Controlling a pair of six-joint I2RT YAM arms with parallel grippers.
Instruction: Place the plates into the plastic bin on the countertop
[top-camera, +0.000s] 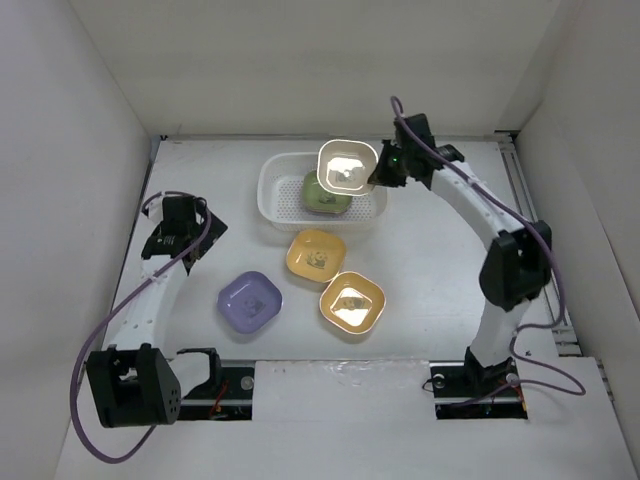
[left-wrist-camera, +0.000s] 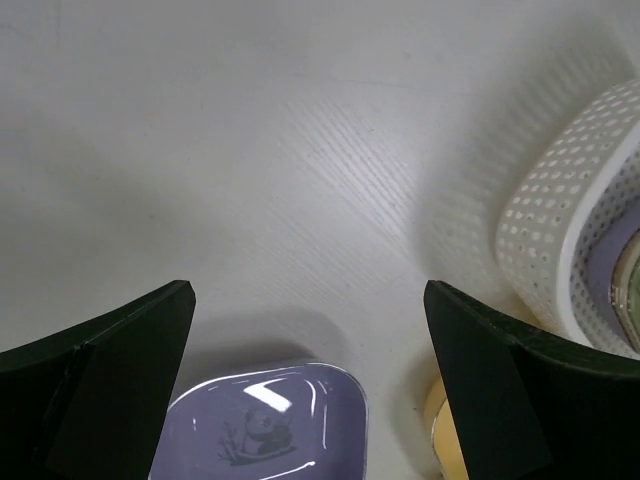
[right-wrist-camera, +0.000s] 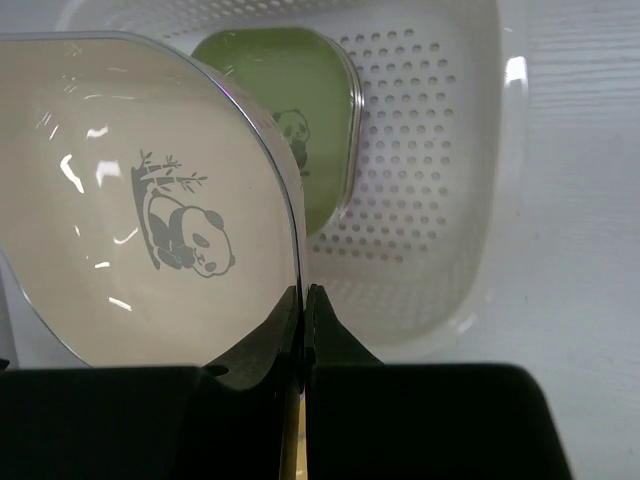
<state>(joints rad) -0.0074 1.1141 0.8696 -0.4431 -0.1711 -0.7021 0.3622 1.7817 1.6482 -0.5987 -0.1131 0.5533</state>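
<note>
My right gripper (top-camera: 378, 170) is shut on the rim of a cream plate (top-camera: 347, 166) with a panda picture and holds it tilted above the white plastic bin (top-camera: 272, 202). In the right wrist view the cream plate (right-wrist-camera: 130, 200) fills the left, pinched at its edge by my gripper (right-wrist-camera: 303, 300). A green plate (top-camera: 322, 193) lies in the bin, also seen in the right wrist view (right-wrist-camera: 300, 110). A purple plate (top-camera: 250, 301), an orange-yellow plate (top-camera: 315, 255) and another orange-yellow one (top-camera: 352, 302) lie on the countertop. My left gripper (top-camera: 190, 243) is open and empty, above the countertop, behind and to the left of the purple plate (left-wrist-camera: 265, 425).
Pale walls bound the white countertop (top-camera: 440, 260) on three sides. The bin's mesh wall (left-wrist-camera: 545, 225) shows at the right of the left wrist view, with a plate edge inside it. The arm bases stand at the near edge.
</note>
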